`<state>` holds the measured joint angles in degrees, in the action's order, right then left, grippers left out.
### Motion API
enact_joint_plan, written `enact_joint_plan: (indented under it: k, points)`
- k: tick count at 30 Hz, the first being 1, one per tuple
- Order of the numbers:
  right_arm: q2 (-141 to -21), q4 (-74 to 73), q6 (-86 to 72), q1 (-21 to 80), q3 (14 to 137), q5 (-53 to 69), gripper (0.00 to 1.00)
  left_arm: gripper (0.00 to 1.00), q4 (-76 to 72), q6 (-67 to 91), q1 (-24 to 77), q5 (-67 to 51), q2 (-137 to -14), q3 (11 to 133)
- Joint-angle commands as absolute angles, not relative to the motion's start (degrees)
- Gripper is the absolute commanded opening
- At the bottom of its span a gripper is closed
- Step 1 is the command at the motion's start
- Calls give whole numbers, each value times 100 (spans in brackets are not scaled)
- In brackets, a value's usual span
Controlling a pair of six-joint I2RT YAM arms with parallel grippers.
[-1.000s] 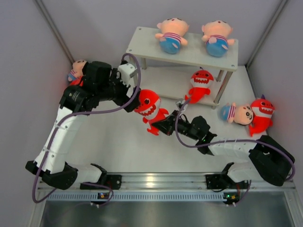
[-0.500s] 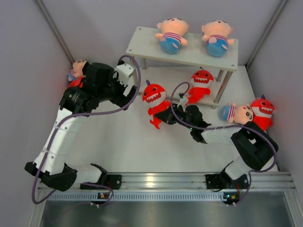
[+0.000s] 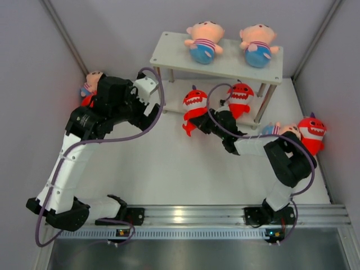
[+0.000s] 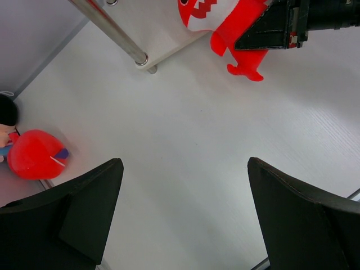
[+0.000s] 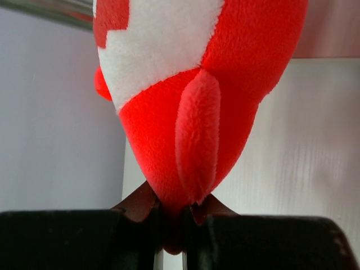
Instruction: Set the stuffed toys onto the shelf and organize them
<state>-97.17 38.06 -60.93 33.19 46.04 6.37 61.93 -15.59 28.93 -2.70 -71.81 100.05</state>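
Stuffed toys lie in several places. One shark [image 3: 194, 104] is pinched low on its body, near the tail, by the right pincer [image 5: 174, 216], whose jaws are almost closed on the plush. It is upright, with its toothy mouth toward the top camera, at the left front of the shelf [image 3: 169, 55]. Its head overlaps the lower board [image 4: 160, 25] and its tail hangs past that board's front edge over the surface [image 4: 185, 112]. Whether it rests on the board I cannot tell.

A second shark [image 3: 240, 97] stands on the lower board to its right, near but apart. On the top board sit a first doll [image 3: 203, 40] about midway along and a second doll [image 3: 257, 45] at the right end, both with their heads toward the back wall.

On the surface by the right wall, a third doll [image 3: 289, 132] lies on its side, its head touching a third shark [image 3: 311, 135]; the right arm partly covers the doll. By the left wall, behind the left arm, a fourth doll [image 3: 93, 80] lies against a red plush [image 4: 36, 153].

The left pincer [image 4: 184, 169] gapes wide and holds nothing. It hangs over bare surface, to the left of the shelf's front-left leg [image 4: 112, 28].
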Motion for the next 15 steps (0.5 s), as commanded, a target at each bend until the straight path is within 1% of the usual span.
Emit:
enact_joint_plan:
  k: [1,6,11,15]
  points:
    - [-9852,3937,-6310,3182,5141,325,0,98,5968,-1652,2892,-316,-6970,9984]
    - [-10133,3587,-6442,3068,5615,176,3,98,5950,-1705,2892,-281,-6882,9949]
    - [-10493,3358,-6784,2848,5905,211,11,98,5950,-1758,2883,-307,-6820,9984]
    - [-10608,3252,-6908,2751,6029,185,12,98,5959,-1784,2883,-299,-6811,10002]
